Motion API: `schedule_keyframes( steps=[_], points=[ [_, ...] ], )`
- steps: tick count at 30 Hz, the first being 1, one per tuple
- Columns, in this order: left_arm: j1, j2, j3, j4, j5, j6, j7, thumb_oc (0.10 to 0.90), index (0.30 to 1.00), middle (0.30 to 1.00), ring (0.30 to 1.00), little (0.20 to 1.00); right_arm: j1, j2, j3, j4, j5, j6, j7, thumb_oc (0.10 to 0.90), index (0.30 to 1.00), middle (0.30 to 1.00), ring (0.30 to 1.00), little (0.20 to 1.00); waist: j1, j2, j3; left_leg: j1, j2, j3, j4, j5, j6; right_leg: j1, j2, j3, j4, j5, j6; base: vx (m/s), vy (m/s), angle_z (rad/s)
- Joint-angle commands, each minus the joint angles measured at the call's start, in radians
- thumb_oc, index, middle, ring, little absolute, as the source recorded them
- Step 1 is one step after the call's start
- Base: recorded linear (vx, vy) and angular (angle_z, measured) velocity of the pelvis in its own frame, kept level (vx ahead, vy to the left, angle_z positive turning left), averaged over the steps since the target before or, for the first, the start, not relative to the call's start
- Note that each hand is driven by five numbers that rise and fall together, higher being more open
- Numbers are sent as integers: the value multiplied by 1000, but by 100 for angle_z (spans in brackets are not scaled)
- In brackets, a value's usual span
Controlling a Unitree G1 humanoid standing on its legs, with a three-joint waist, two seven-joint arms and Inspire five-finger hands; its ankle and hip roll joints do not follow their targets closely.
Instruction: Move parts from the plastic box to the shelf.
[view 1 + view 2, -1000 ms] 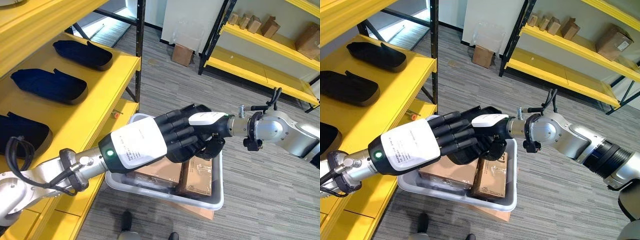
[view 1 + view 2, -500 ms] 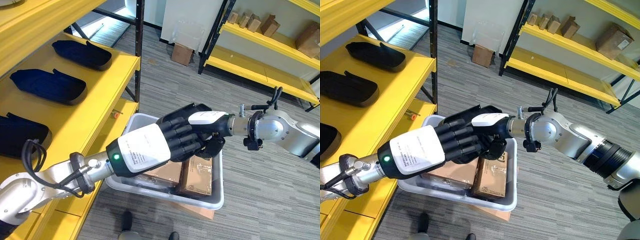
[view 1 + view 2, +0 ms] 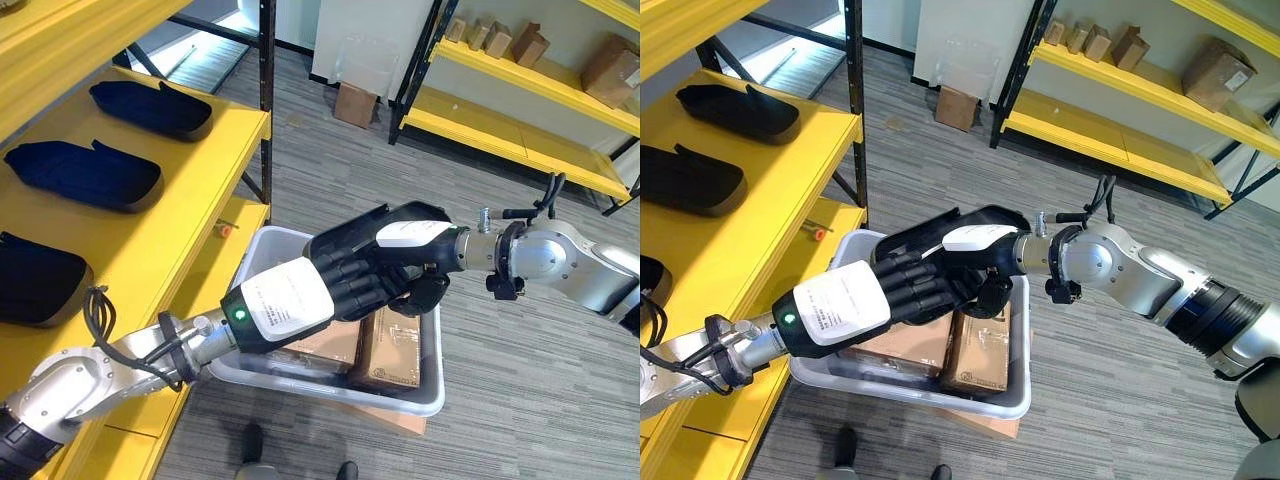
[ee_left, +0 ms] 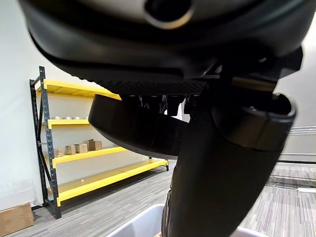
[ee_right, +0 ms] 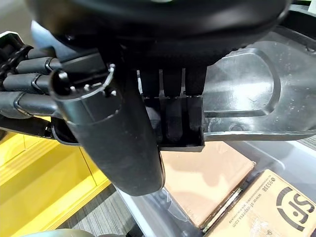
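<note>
A black moulded plastic part (image 3: 962, 219) hangs above the clear plastic box (image 3: 330, 385), held by my right hand alone. My left hand (image 3: 290, 305), with its white back, comes in from the lower left, and its fingers are open against the part's near side. From the right, my right hand (image 3: 425, 262) grips the part's other end, its white-covered back lying on top. In the right wrist view the part's grey underside (image 5: 242, 98) sits over the fingers. In the left wrist view the part (image 4: 133, 128) runs across behind the thumb.
Brown cardboard boxes (image 3: 395, 350) lie inside the plastic box. The yellow shelf (image 3: 190, 170) at left carries three black parts (image 3: 150, 108) (image 3: 82, 172) (image 3: 35, 280), and another yellow rack (image 3: 520, 130) with cartons stands at the back. Grey floor lies between them.
The view has shifted slightly. My left hand has reached further along the part towards the right hand. The right hand keeps its hold in the same place.
</note>
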Motion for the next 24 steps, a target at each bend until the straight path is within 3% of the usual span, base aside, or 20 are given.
schedule_keyframes(
  steps=[1,19,21,24],
  points=[
    [-71,-37,1,37,-31,34,60,900,1000,1000,1000,1000,-68,29,-134,-3,72,-41,-90,400,300,300,300,300,-6,-21,-69,90,26,-30,-5,-111,0,16,9,17,54,-14,36,0,0,0],
    [-302,-111,-172,99,17,56,70,900,1000,1000,1000,1000,-129,122,-125,13,73,-34,-102,400,300,300,300,300,-38,-32,-83,105,32,-20,-7,-119,0,18,15,32,59,-21,32,2,-1,0],
    [-326,-114,-190,108,22,58,69,400,300,300,300,300,-132,131,-124,15,73,-32,-101,400,300,300,300,300,-39,-33,-84,106,32,-19,-7,-120,1,18,15,33,60,-22,32,0,0,0],
    [-362,-105,-228,114,22,52,56,400,300,300,300,300,-144,145,-119,22,74,-30,-100,400,300,300,300,300,-44,-33,-88,110,32,-17,-7,-122,1,19,15,37,61,-22,32,19,-1,-6]
  ],
)
